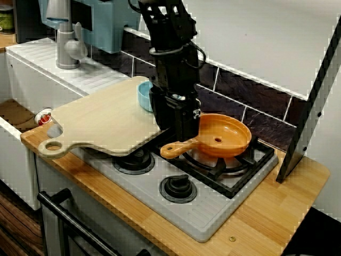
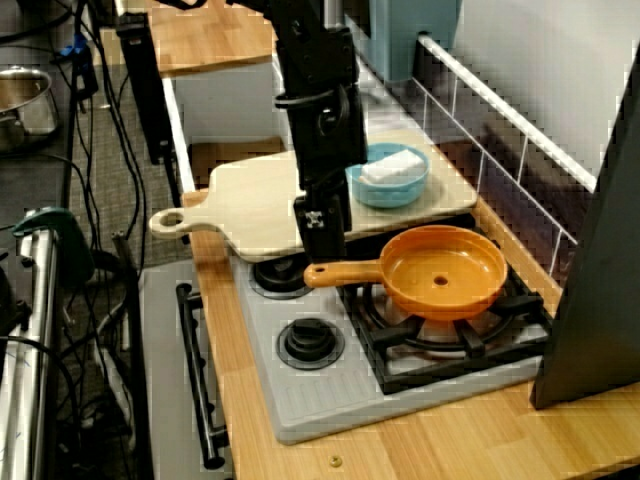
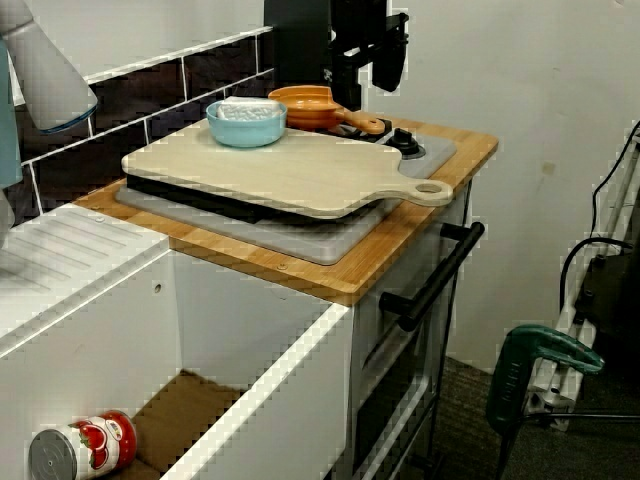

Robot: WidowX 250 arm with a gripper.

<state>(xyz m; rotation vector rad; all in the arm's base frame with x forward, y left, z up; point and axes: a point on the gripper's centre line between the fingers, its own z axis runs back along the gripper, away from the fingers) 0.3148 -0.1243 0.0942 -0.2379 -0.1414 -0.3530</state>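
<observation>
My gripper (image 3: pixel 368 90) hangs just above the pan (image 1: pixel 224 136) handle (image 1: pixel 178 149), fingers spread. Pan sits at the stove's (image 1: pixel 213 213) wall-side edge.

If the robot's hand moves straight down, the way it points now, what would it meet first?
Most likely the handle of the orange round frying pan, lying just under the hand; whether they already touch is unclear. Below it is the grey stove top.

Blue bowl (image 2: pixel 385 192) on cutting board (image 1: pixel 106 120) over stove (image 1: pixel 202 213); can (image 3: pixel 85 447) in sink (image 3: pixel 270 400).
</observation>
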